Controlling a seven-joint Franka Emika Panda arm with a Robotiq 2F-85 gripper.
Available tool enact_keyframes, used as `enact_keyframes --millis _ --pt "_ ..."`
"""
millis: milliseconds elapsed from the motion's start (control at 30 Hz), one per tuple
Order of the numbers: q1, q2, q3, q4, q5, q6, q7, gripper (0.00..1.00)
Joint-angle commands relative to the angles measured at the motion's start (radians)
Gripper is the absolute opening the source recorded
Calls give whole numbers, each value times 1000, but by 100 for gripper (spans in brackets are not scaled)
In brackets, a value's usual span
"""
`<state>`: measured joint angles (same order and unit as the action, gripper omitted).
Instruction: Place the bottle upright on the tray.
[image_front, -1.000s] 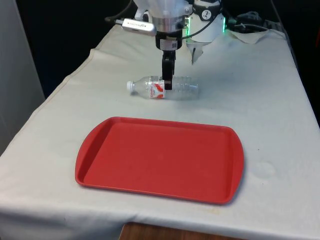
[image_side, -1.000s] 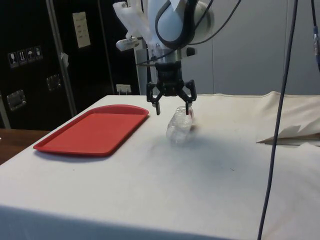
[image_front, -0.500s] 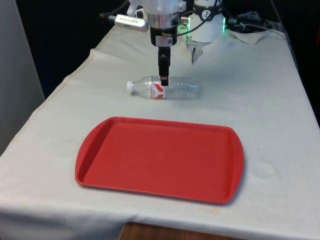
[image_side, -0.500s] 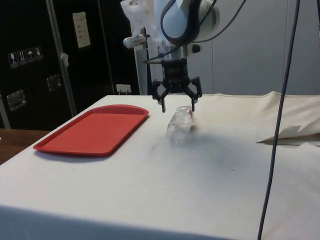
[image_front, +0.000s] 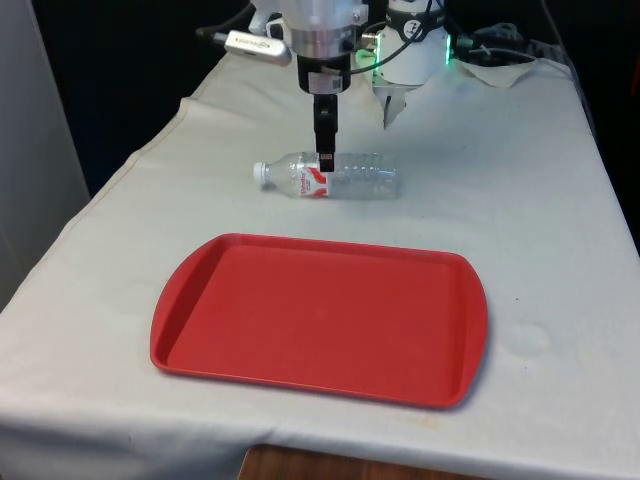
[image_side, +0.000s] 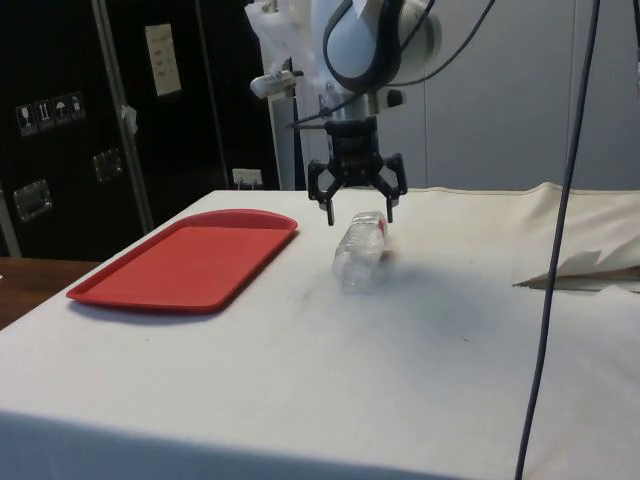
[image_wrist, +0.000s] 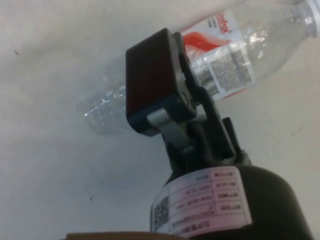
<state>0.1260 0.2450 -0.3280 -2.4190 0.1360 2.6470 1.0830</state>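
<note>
clear plastic water bottle with a red-and-white label and a white cap, lying on its side on the white tablecloth, cap towards the front view's left. red tray flat on the cloth, nearer the camera in the front view, apart from the bottle. black gripper just above the bottle's middle, pointing down, fingers spread apart on either side of it and not touching it in the side view. one finger pad shows in the wrist view, over the bottle's body.
</note>
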Motion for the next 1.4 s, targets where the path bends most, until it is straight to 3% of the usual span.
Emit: enact_keyframes --millis 0,33,67,300,333,367,500,567,600,633,667,900,933,967,1167,1200,1233,1367 --pt "-16 -11 17 -4 42 -6 -39 100" --pt "-2 0 0 0 4 0 -6 100" --pt "-18 -11 17 -4 51 -7 -48 100" --pt "-26 -6 11 3 143 -22 -145 100" --pt "-14 2 -2 2 116 -13 -122 100" --pt "-27 -5 10 4 153 -25 -156 100" --pt "-31 -3 5 11 203 -43 -211 100" --pt "-32 -2 2 14 222 -49 -233 100" --pt "-20 4 -10 11 198 -40 -214 100" --pt "-32 -1 1 15 231 -53 -244 100" --pt "-33 -1 0 16 241 -56 -255 100" --pt "-34 12 -10 45 306 -111 -331 100" --pt "-24 12 -21 35 280 -95 -308 100" --pt "-34 12 -10 45 306 -111 -331 100" --pt "-36 37 -18 86 359 -170 -389 100" --pt "-27 37 -27 79 339 -156 -372 100" --pt "-36 40 -19 91 365 -177 -396 100" --pt "-39 51 -21 109 385 -206 -420 100"
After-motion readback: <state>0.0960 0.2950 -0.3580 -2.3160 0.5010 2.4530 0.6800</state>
